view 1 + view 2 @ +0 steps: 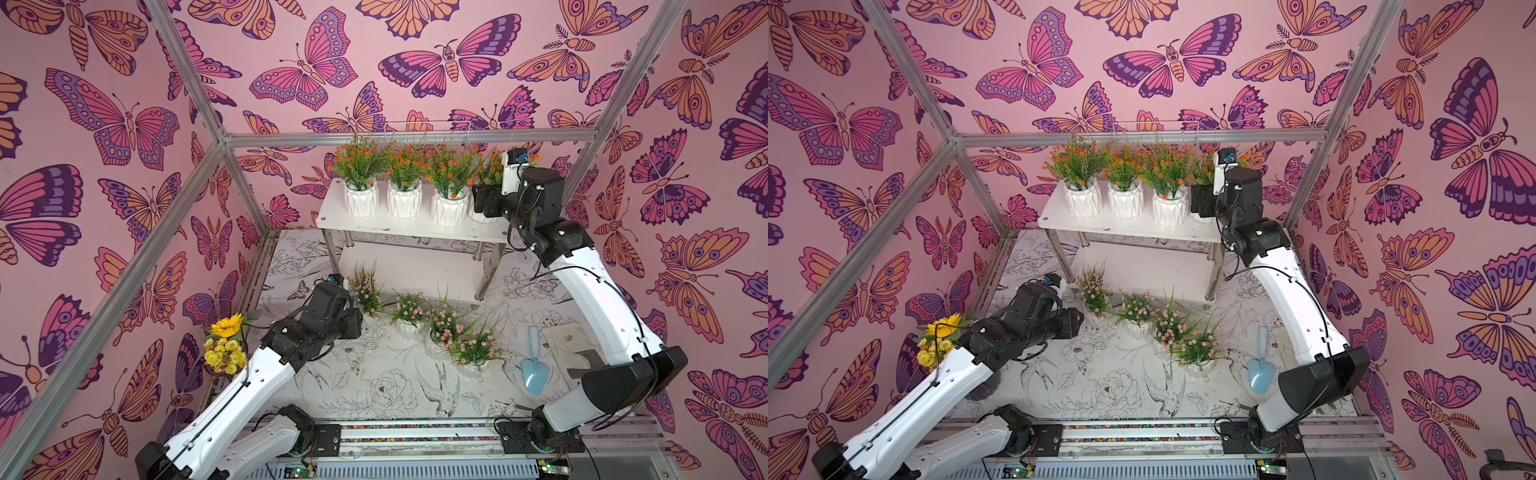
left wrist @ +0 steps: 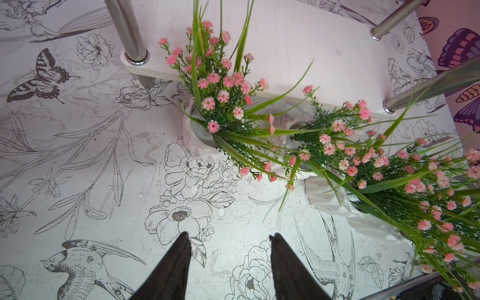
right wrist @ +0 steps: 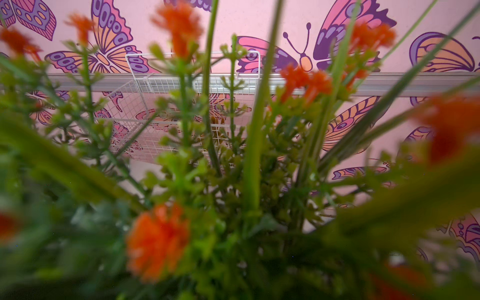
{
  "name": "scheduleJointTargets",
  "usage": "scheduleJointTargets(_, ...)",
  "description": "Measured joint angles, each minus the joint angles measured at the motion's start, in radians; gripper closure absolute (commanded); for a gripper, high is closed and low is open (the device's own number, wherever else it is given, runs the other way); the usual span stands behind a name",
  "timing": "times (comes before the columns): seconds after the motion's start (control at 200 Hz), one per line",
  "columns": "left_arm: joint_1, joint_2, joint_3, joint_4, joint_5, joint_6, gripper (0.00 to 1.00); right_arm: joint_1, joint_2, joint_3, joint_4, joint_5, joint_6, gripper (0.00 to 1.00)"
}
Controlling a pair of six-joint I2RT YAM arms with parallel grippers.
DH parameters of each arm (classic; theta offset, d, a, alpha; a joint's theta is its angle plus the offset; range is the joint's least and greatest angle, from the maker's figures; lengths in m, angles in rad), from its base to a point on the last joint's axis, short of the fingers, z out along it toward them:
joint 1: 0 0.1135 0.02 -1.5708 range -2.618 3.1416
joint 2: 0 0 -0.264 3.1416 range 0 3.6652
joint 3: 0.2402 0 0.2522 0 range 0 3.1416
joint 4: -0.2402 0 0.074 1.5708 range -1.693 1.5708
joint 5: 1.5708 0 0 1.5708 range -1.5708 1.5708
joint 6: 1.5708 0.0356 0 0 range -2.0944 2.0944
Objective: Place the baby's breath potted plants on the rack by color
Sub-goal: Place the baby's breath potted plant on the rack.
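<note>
The rack's top board [image 1: 399, 226] [image 1: 1121, 226] carries several orange baby's breath potted plants [image 1: 360, 183] in white ribbed pots. My right gripper [image 1: 484, 201] [image 1: 1202, 201] is at the pot at the right end of that row. Orange blooms and leaves [image 3: 158, 239] fill the right wrist view and hide the jaws. Several pink plants [image 1: 409, 309] [image 1: 1138, 309] stand on the table in front of the rack's lower board [image 1: 407, 266] [image 2: 311, 52]. My left gripper [image 2: 229, 235] [image 1: 353, 324] hangs open over the table, short of the leftmost pink plant [image 2: 220, 88].
A yellow sunflower bouquet [image 1: 226, 345] stands beside the left arm. A blue trowel [image 1: 534, 370] and a beige mat [image 1: 569, 340] lie at the right. A white wire basket [image 3: 181, 104] hangs on the back wall. Metal rack legs [image 2: 130, 31] flank the lower board.
</note>
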Motion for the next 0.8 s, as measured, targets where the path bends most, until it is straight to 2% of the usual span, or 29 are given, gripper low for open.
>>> scheduleJointTargets(0.305,0.0,-0.013,0.0,-0.004,-0.007,-0.001,0.42,0.0,0.0,0.002,0.009,-0.004,0.006,0.0)
scheduleJointTargets(0.796,0.0,-0.015,0.0,-0.004,-0.008,0.0,0.4,0.0,-0.037,0.003,0.018,-0.024,0.024,0.01)
